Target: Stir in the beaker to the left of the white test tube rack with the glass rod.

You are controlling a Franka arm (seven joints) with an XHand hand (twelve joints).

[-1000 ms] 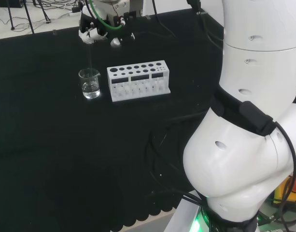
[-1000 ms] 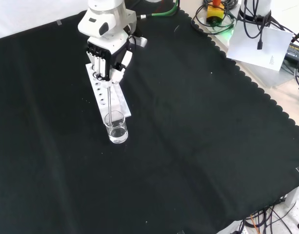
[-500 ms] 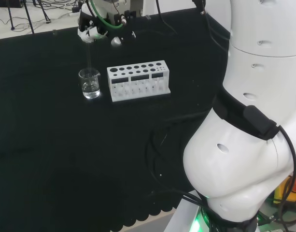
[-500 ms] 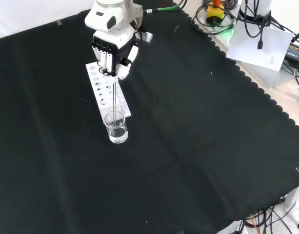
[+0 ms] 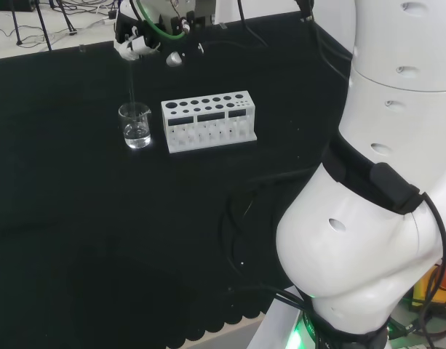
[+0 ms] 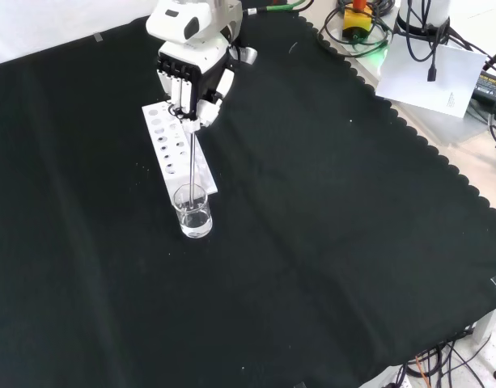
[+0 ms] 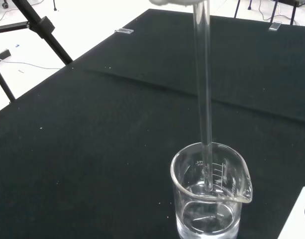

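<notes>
A black cloth [image 6: 328, 242] with a scalloped edge covers the bench. In the front view, beyond its right edge, lie a white sheet of paper [image 6: 430, 81], black cables [image 6: 494, 121] and a yellow device with a red button [image 6: 357, 18]. In the wrist view, a pale floor [image 7: 52, 30] lies past the cloth, with black tripod legs [image 7: 40, 25] standing on it.

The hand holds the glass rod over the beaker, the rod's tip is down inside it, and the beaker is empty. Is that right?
Not quite. The beaker is not empty: the wrist view shows clear liquid in its bottom. The rest stands: the hand holds the glass rod over the beaker, and the rod's tip is down inside it.
</notes>
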